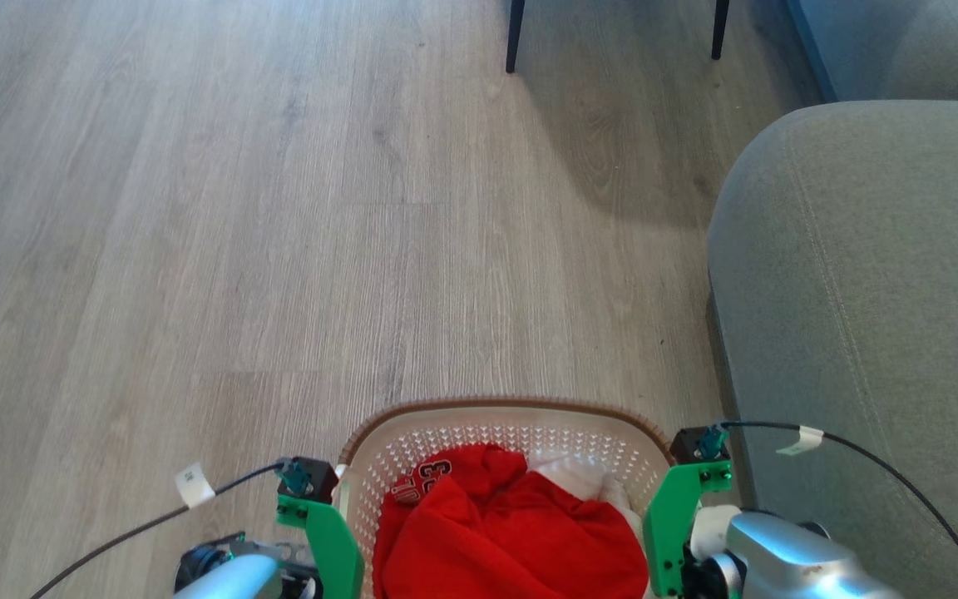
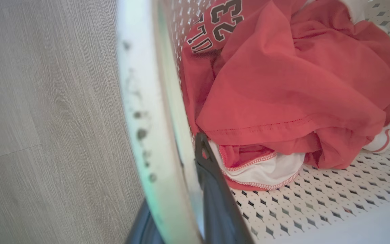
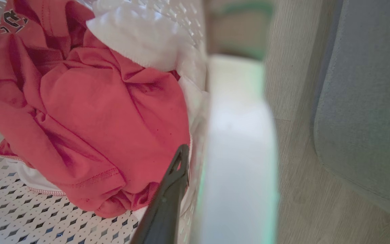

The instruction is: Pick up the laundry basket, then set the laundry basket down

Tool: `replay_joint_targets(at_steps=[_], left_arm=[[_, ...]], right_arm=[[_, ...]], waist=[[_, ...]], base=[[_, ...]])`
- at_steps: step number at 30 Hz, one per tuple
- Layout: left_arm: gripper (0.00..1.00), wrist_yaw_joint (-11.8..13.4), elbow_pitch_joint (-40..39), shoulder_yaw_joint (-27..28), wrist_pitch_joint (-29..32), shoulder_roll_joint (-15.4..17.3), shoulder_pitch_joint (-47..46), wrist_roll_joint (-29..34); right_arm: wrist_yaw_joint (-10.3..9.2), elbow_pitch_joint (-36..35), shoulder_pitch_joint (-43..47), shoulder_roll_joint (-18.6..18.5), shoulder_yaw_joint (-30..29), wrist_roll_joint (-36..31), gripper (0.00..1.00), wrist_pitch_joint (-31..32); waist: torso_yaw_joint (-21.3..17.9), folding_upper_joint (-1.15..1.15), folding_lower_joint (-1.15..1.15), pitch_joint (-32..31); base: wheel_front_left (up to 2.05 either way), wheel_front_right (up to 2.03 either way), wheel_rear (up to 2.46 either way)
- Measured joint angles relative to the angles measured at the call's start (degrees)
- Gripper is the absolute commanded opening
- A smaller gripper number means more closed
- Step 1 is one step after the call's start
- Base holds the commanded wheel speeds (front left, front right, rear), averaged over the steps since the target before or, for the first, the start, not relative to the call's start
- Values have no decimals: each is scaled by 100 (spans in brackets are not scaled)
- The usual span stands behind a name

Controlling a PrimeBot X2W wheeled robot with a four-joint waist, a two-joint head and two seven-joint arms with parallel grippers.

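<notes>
Through the head camera I see the small cream-white perforated plastic laundry basket with its brown woven-look rim (image 1: pixel 512 409) at the bottom centre. It sits between my two arms, over the pale grey wood-look plank floor (image 1: pixel 196 249) and just beside the grey fabric sofa (image 1: pixel 861 291) on my right. Whether it rests on the planks or hangs clear of them I cannot tell. A crumpled red jersey with dark numbers (image 1: pixel 512 532) fills most of it, with a white cloth (image 1: pixel 579 478) tucked against its right side. Two thin dark furniture legs (image 1: pixel 515 37) stand well beyond it.

That view gives me green brackets at each side of the basket, not the fingers. The wrist cameras give what it hides. On the left gripper (image 2: pixel 176 169), one dark finger (image 2: pixel 215 189) lies inside the wall, next to the jersey, and the other shows outside the blurred white rim – the jaws are drawn narrow on that rim. On the right gripper (image 3: pixel 212 159) I make out one finger (image 3: pixel 168 196) inside the wall, against the red cloth. The blurred rim covers anything outside it, so I cannot tell how those jaws stand.
</notes>
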Motion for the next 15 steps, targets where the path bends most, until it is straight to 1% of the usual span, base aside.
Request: replay_joint_targets(at_steps=[10, 15], left_arm=[[0, 0, 57, 1, -32, -27, -4, -58], [0, 0, 81, 1, -67, -44, -14, -58]], right_arm=[[0, 0, -66, -5, 62, 24, 0, 1], [0, -1, -81, -12, 74, 25, 0, -3]], waist=[[-17, 0, 0, 39], [-32, 0, 0, 161]], base=[[0, 0, 0], [0, 0, 0]])
